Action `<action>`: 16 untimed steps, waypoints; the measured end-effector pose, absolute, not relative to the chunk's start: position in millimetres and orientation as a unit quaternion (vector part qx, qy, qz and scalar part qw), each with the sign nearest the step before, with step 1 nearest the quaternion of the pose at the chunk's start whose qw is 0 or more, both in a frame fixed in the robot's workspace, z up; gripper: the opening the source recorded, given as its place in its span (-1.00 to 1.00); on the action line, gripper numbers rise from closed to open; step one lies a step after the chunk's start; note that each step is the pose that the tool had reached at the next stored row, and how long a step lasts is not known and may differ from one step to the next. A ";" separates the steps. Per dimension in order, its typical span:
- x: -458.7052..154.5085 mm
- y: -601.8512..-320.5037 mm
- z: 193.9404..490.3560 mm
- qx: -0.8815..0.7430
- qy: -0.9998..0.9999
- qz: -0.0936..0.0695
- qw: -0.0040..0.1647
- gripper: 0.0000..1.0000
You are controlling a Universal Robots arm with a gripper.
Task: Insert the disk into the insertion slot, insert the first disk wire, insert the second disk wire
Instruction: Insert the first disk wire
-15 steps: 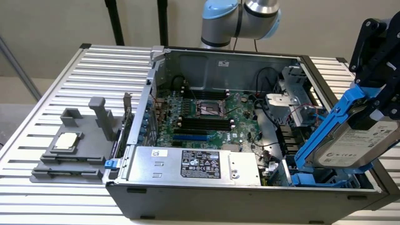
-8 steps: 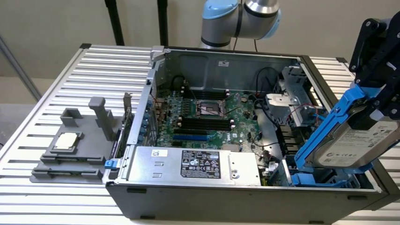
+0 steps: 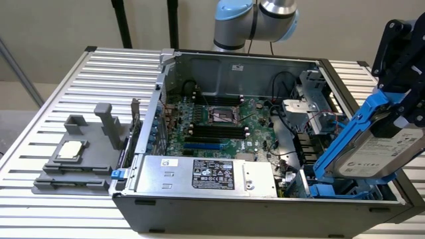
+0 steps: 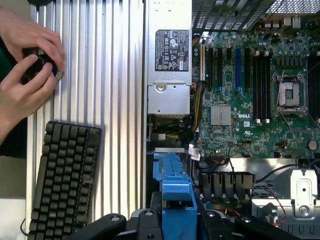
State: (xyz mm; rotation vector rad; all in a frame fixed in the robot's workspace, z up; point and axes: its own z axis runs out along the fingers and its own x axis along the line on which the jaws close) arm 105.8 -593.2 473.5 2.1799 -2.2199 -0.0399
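Watching from my remote station, I see the black gripper (image 3: 397,124) of the arm clamped on the flat silver-grey disk (image 3: 375,152) with its white printed label, which sits clipped in a bright blue plastic carrier. The jaws grip the raised end of the disk, so it hangs in the air, tilted. Its upper end leans toward the exterior view's right and its lower end points down into the near corner of the open dark computer case (image 3: 265,214).

Just under that lower end lies the insertion slot (image 3: 330,191), a grey plastic bay with blue clips. I cannot tell whether the carrier touches it; most of the disk is plainly outside it.

Beside the slot, along the case's near wall, sits the silver labelled power-supply box (image 3: 206,174), and behind it the green motherboard (image 3: 219,124). The case stands on a ribbed aluminium table (image 3: 119,74). A grey plastic fixture (image 3: 79,169) lies on the table at the exterior view's left, well apart from the gripper.

On the wrist view I see a person's hands (image 4: 25,65) closed around a small black round object at the table's edge, near a black keyboard (image 4: 65,175).
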 end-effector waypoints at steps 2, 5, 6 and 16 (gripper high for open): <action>107.1 -592.7 473.3 0.701 -0.713 -0.013 0.015 -0.36; 108.4 -590.8 473.1 0.701 -0.713 -0.013 0.015 -0.36; 108.5 -589.7 472.9 0.702 -0.712 -0.013 0.015 -0.36; 109.5 -578.2 466.6 0.705 -0.709 -0.017 0.011 -0.36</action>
